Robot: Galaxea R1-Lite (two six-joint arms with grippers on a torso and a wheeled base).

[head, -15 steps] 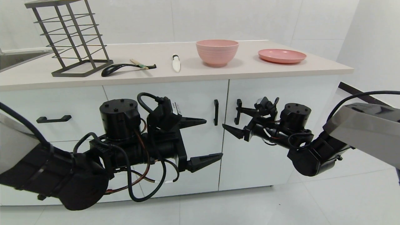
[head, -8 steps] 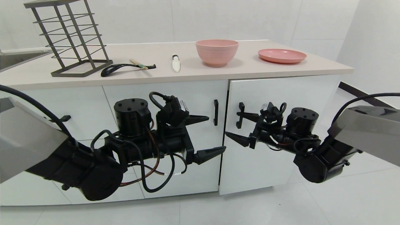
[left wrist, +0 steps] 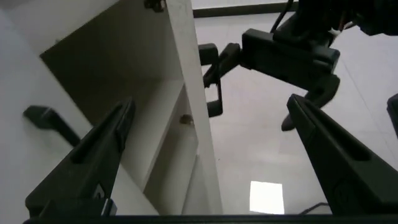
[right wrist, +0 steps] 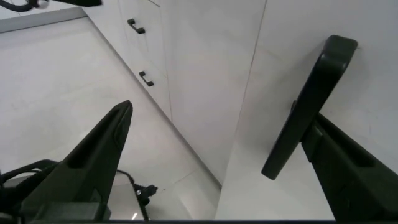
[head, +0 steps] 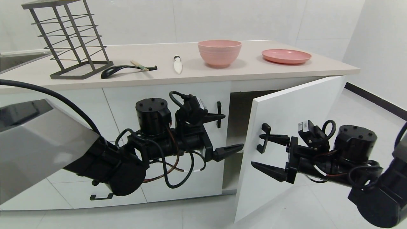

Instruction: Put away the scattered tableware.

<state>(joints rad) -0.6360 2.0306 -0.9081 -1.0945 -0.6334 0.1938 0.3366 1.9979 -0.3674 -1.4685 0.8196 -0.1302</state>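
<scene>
Backing beige countertop (head: 254, 71), white tiled walls (head: 190, 19)

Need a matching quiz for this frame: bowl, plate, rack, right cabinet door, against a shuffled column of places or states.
1. bowl
2. plate
3. rack
4. right door

A. swung open
B. left part of the counter, near the sink
C. near the counter's right end
D. mid-counter, between the knife and the plate

Pairs: 1-D, 2-C, 3-B, 4-A
</scene>
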